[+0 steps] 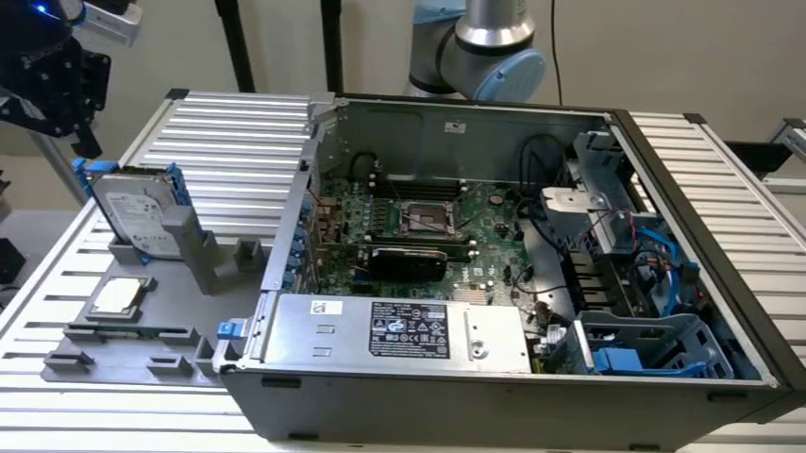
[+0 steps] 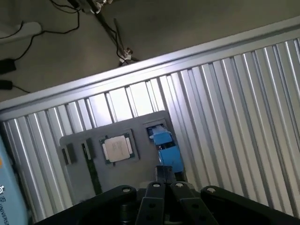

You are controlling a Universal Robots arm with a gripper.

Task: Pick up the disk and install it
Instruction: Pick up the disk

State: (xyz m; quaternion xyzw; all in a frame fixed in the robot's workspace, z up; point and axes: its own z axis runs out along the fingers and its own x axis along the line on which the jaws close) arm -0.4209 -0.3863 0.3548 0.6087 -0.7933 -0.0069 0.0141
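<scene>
The disk stands upright on its edge in a slot of the grey fixture plate, at the exterior view's left. It has a silver face, a white label and a blue carrier around it. My black gripper hangs just above the disk's upper corner and is apart from it. In the wrist view the fingertips sit close together with nothing between them. The disk's blue carrier edge shows just beyond my gripper.
A small square silver chip lies flat on the fixture plate near the disk. The open computer case takes up the middle and right, with a blue cage at its near right corner. Ribbed metal table lies all around.
</scene>
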